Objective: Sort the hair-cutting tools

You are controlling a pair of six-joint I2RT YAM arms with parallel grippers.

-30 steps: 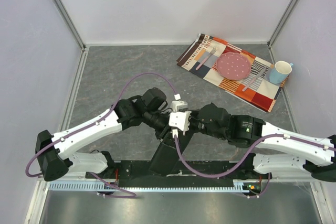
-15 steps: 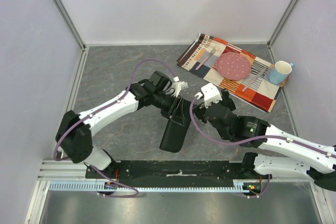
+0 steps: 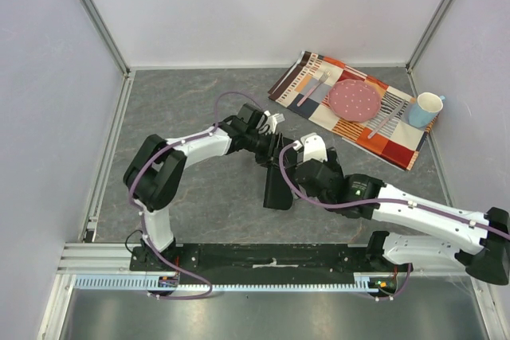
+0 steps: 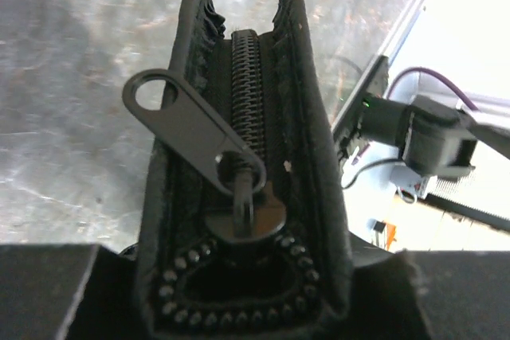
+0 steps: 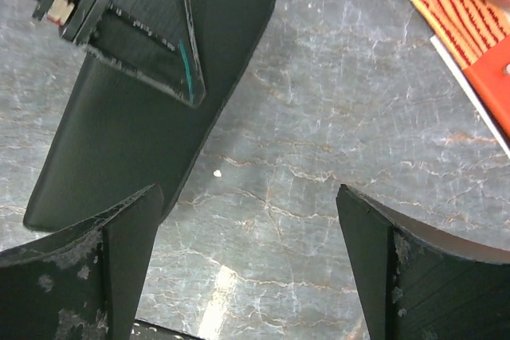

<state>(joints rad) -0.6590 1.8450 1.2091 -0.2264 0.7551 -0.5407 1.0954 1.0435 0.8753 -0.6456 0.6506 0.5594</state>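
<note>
The left gripper (image 4: 247,292) is pinching 1 end of the black case (image 3: 280,185) and has been dragging it out to the middle of the surface (image 3: 183,93). The right gripper (image 5: 247,193), spread wide, is now hanging just beside the case without touching it. The 2 scissors and 2 clips are not showing. They are maybe hiding inside, behind the zip (image 4: 247,93).

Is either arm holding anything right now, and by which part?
The left gripper pinches the black case across its zippered edge, at the end with the zipper slider. The right gripper is open, holding nothing.
</note>
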